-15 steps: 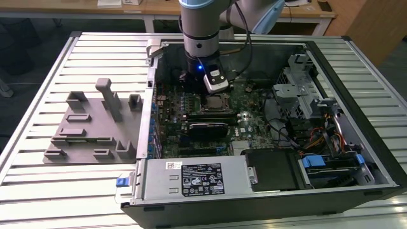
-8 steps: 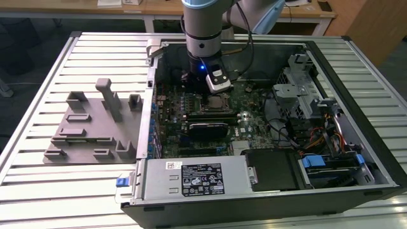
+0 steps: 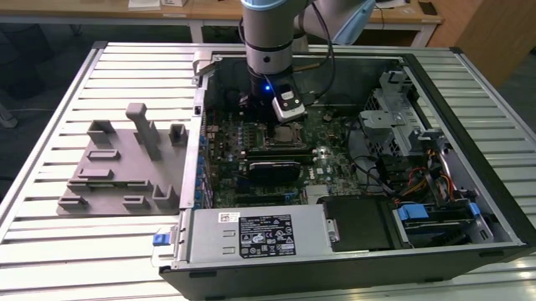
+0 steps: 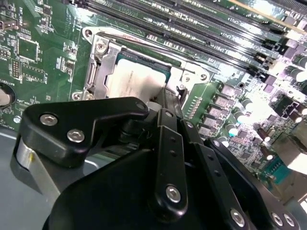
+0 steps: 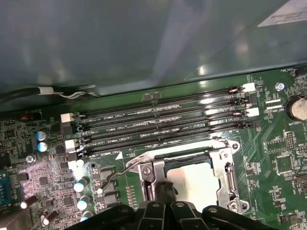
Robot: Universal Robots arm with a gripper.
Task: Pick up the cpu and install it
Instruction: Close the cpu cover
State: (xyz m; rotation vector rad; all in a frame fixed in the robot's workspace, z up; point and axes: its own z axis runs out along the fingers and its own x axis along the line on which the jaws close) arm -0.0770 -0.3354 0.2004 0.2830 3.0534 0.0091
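I'm seating the small flat silver square cpu in its grey metal socket, can't tell if my black hand grips it, and think it must lie flat.

cpu, silver square, flat in socket frame

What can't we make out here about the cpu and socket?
- cpu: in both wrist views the gripper covers its near edge, so full seating can't be judged.
- gripper-to-cpu contact: hidden by the gripper's own black body in both wrist views.
- socket: in the exterior view, too small and partly behind the arm to tell the cpu's fit.
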